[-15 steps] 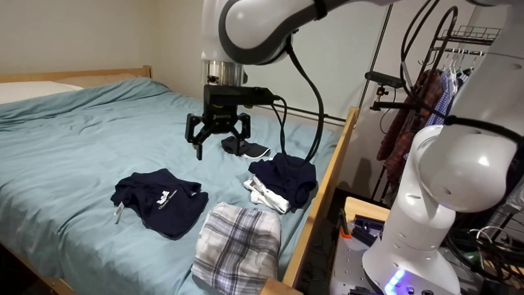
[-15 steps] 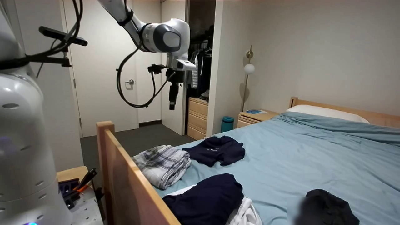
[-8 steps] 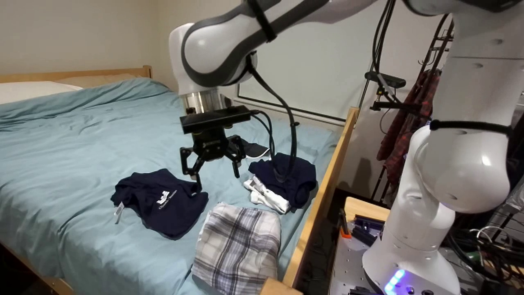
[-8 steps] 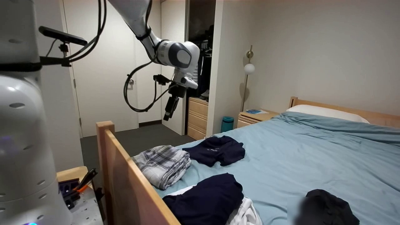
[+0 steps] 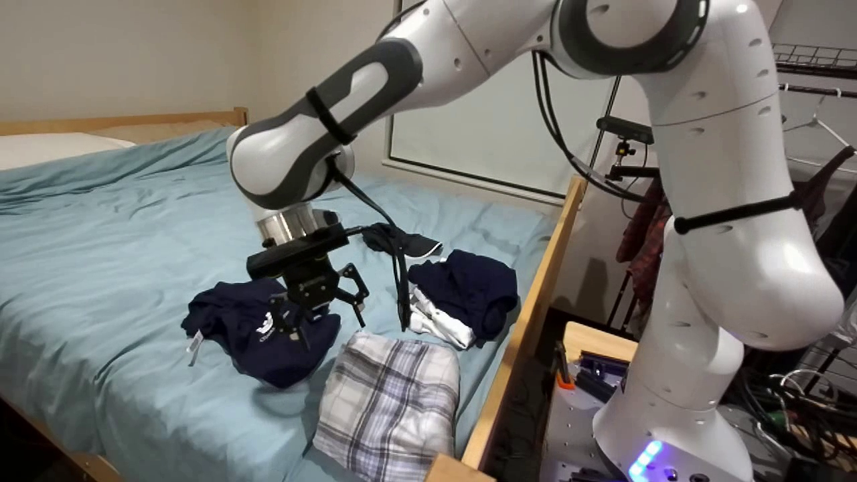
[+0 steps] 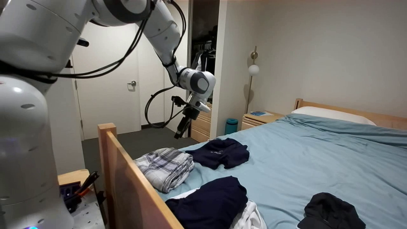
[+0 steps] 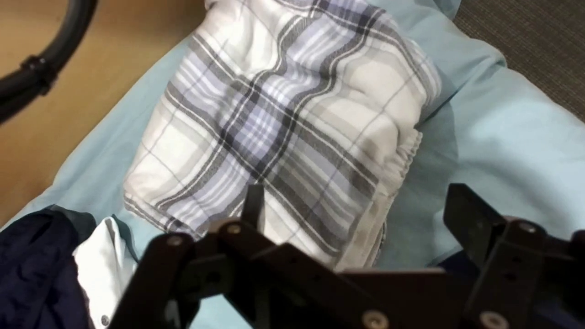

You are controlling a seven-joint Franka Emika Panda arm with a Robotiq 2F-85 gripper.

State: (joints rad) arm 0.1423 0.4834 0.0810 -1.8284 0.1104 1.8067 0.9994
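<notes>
No whole word legible. Navy shirt [image 5: 264,363] lying on the bed [image 5: 134,378]: white print [image 5: 266,328] on its upturned face, seen in an exterior view, an emblem [image 5: 265,323] with a small line of lettering [image 5: 266,338] under it. First letter looks like a capital C; remainder blurred, partly behind the claw [image 5: 331,333]. Print also shows in an exterior view as pale marks [image 6: 217,152], too small to read. White fabric tag [image 5: 195,342] sticking out at the shirt's edge; any wording on it too fine to make out.
</notes>
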